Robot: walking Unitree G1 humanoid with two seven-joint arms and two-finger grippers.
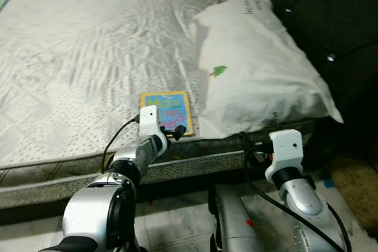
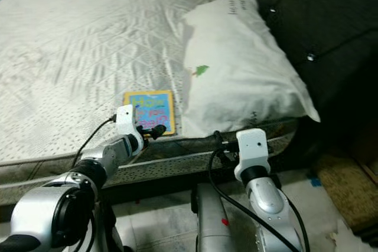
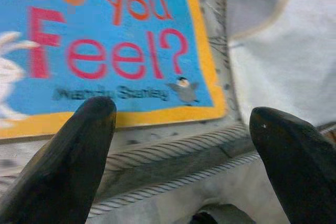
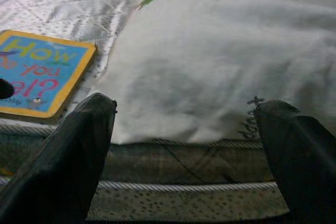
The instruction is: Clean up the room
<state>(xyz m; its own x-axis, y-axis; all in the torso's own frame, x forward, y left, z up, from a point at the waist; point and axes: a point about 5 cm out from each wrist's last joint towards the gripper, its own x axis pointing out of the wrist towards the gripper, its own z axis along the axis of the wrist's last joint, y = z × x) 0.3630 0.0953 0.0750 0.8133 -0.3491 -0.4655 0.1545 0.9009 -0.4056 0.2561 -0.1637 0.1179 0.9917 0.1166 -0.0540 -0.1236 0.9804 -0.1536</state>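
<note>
A square board book (image 1: pixel 166 112) with a blue cover and yellow border lies flat near the mattress's front edge, beside the pillow. My left gripper (image 1: pixel 176 131) hovers at the book's near edge, open; the left wrist view has its fingers (image 3: pixel 68 166) spread just short of the book (image 3: pixel 105 45). My right gripper (image 4: pixel 184 166) is open too, held off the bed's front edge and facing the white pillow (image 1: pixel 254 69). The right wrist view also catches the book (image 4: pixel 39 72) off to one side.
The bare white mattress (image 1: pixel 82 57) stretches back and left. A dark tufted headboard (image 1: pixel 319 16) rises on the right. Below the bed edge lies light flooring with a brown mat (image 1: pixel 354 187) at the right.
</note>
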